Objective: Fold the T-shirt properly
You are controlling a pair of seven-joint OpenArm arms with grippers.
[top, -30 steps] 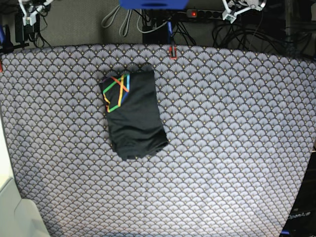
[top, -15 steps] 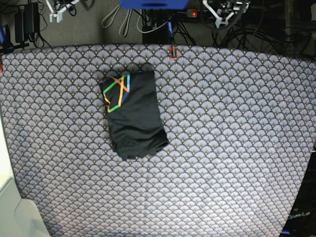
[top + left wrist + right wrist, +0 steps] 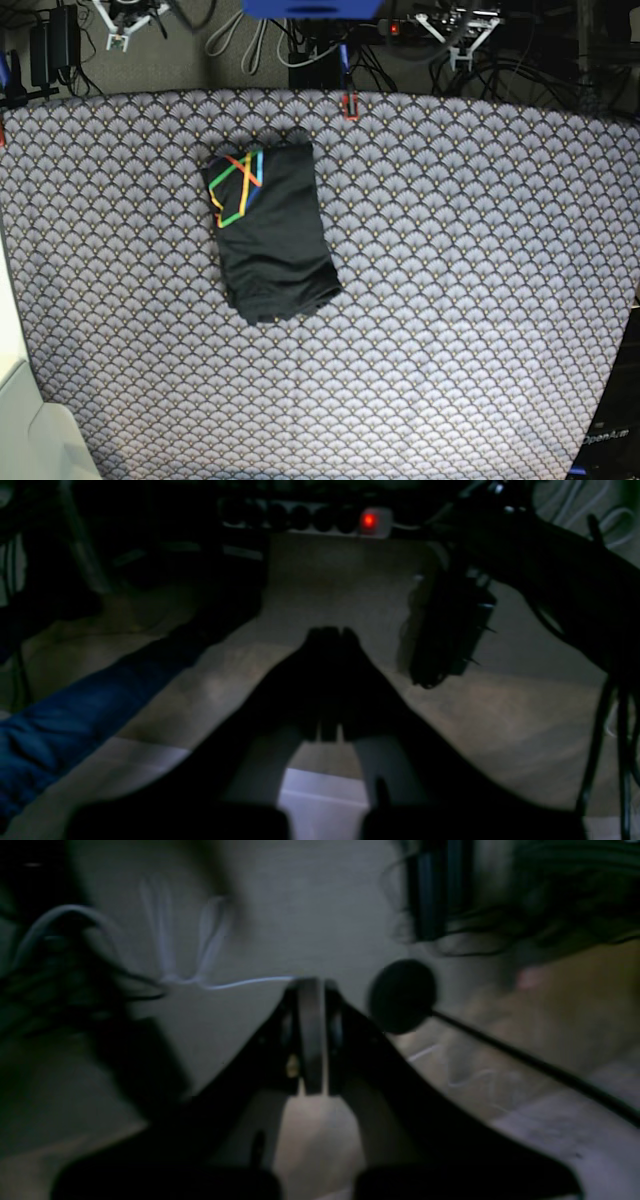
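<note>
The dark T-shirt (image 3: 272, 238) lies folded into a compact rectangle on the scallop-patterned tablecloth (image 3: 460, 260), left of centre, with its coloured line logo (image 3: 238, 186) facing up at the far end. My left gripper (image 3: 456, 40) is behind the table's far edge at the upper right. In the left wrist view it (image 3: 330, 632) is shut and empty. My right gripper (image 3: 124, 28) is behind the far edge at the upper left. In the right wrist view it (image 3: 311, 985) is shut and empty. Both are well away from the shirt.
A power strip with a red light (image 3: 392, 28) and tangled cables (image 3: 500, 70) lie behind the table. A red clip (image 3: 349, 104) sits on the far edge. A pale box (image 3: 25, 420) stands at the front left corner. A blue mount (image 3: 310, 8) is at top centre.
The right gripper has swung from the far left towards the centre along the back. The left gripper has shifted slightly left and turned. The shirt has not moved.
</note>
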